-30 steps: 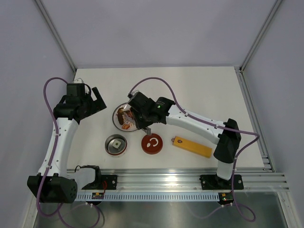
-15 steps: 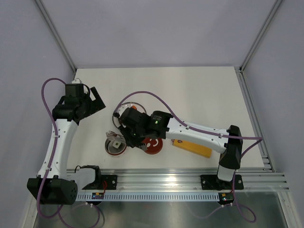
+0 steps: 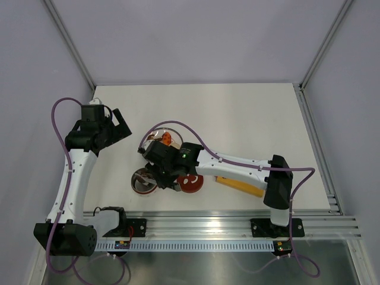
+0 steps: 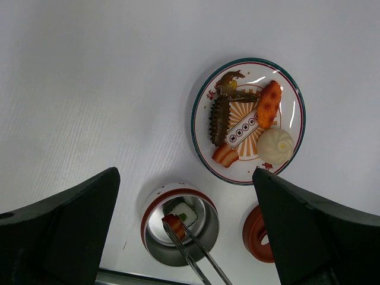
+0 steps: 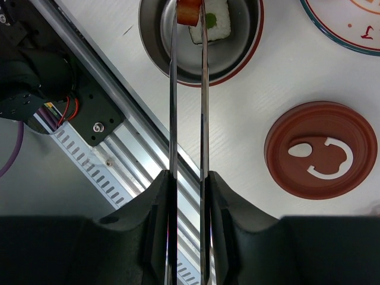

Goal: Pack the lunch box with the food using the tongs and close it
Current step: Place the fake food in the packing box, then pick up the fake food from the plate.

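Note:
The lunch box (image 4: 149,209) (image 5: 252,52) (image 3: 140,181) stands open near the front rail, white outside with a red-brown rim and steel inside. A white piece with a green dot (image 5: 215,25) lies in it. My right gripper (image 5: 188,178) (image 3: 164,173) is shut on the tongs (image 5: 172,89) (image 4: 199,255). Their tips pinch a red-brown piece of food (image 5: 190,9) (image 4: 173,225) over the lunch box's mouth. Its dark-red lid (image 5: 320,157) (image 3: 192,181) lies flat to the right of the box. My left gripper (image 3: 119,127) (image 4: 184,175) hovers open and empty, high at the left.
The plate (image 4: 199,133) (image 3: 153,138) behind the box holds several pieces: a brown one (image 4: 218,122), an orange one (image 4: 268,105), a white bun (image 4: 275,145). A yellow-orange bar (image 3: 242,186) lies right of the lid. The metal rail (image 5: 136,142) runs along the near table edge.
My right arm has swung from the plate toward the front left, bringing the tongs and the red-brown piece over the lunch box. The left arm has barely moved.

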Robot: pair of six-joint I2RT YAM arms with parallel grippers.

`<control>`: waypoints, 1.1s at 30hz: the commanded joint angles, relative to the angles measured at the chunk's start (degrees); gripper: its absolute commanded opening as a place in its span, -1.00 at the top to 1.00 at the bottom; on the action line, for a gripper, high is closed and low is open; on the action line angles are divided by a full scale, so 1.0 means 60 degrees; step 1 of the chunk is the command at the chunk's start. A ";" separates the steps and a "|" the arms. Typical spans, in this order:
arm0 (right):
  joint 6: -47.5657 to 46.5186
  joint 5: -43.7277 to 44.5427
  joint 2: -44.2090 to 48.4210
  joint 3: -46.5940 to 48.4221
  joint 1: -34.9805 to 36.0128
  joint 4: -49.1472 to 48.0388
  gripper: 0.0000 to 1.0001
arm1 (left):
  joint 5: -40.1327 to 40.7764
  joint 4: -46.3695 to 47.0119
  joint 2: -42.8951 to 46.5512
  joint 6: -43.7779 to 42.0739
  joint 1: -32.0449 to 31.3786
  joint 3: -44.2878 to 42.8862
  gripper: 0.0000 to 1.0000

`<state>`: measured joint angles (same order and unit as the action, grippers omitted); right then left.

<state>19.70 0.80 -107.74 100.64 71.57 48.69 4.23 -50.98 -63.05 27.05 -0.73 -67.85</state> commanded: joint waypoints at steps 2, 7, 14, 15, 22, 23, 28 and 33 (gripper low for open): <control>-0.0164 -0.0089 -0.0001 0.0145 0.0112 -0.0307 0.20 | 0.0145 0.0221 0.0210 -0.0026 0.0049 -0.0249 -0.98; -0.0193 -0.0089 0.0013 0.0204 0.0113 -0.0277 0.00 | 0.0145 0.0264 0.0210 -0.0025 0.0049 -0.0190 -0.98; -0.0179 0.0043 0.0188 0.0219 0.0098 -0.0248 -0.02 | 0.0116 0.0250 0.0224 -0.0040 0.0049 -0.0117 -0.98; -0.0179 0.0086 0.0232 0.0219 0.0112 -0.0277 -0.02 | 0.0115 0.0264 0.0225 -0.0040 0.0049 -0.0117 -0.98; -0.0340 0.1299 0.0833 0.0335 0.0112 -0.0219 -0.02 | 0.0115 0.0279 0.0239 -0.0040 0.0049 -0.0117 -0.98; -0.0369 0.1477 0.0949 0.0350 0.0084 -0.0190 -0.01 | 0.0115 0.0279 0.0254 -0.0026 0.0049 -0.0102 -0.98; -0.0340 0.2122 0.1214 0.0234 -0.0223 -0.0233 -0.02 | 0.0086 0.0323 0.0239 -0.0040 0.0049 -0.0029 -0.98; -0.0179 0.2094 0.1346 -0.0074 -0.0458 -0.0350 -0.02 | 0.0115 0.0323 0.0239 -0.0099 0.0049 -0.0029 -0.98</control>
<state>18.35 10.83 -102.37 100.55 70.02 48.69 4.23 -50.96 -62.94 27.00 -0.73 -67.85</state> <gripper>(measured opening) 0.513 0.988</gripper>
